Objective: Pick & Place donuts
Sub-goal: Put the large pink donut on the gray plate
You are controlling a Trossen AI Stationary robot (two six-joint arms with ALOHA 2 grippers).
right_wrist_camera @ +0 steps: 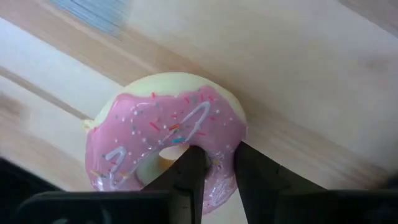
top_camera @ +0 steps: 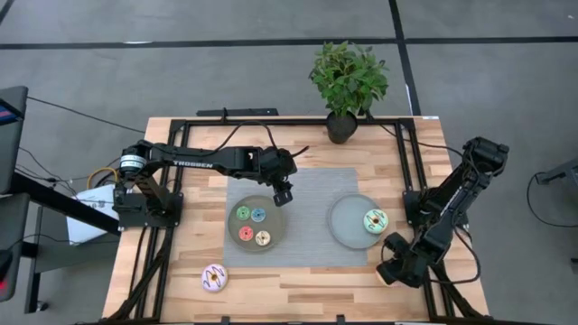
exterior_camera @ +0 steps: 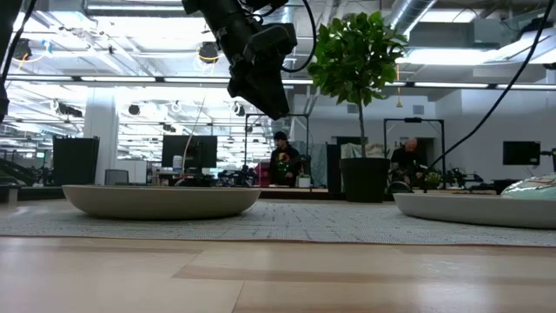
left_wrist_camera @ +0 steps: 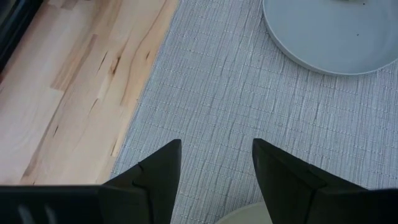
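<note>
The right gripper is low over the wooden surface at its right front corner, and its jaws pinch the ring of a pink-iced donut with sprinkles: one finger goes through the hole, the other presses on the outer edge, so the jaws stand narrow on the ring. In the overhead view this gripper sits just off the front right of the grey mat, and the arm hides the donut there.

The left gripper hovers above the mat at the far edge of the left plate. Its jaws are parted with nothing between them, the woven mat showing through the gap.

The left plate carries four tiny donuts: green, blue, red and cream. The right plate holds one larger green-iced donut near its right rim. A larger purple-white donut lies on the bare wood near the front left, well apart from both plates.

A potted plant stands at the far edge of the surface
</note>
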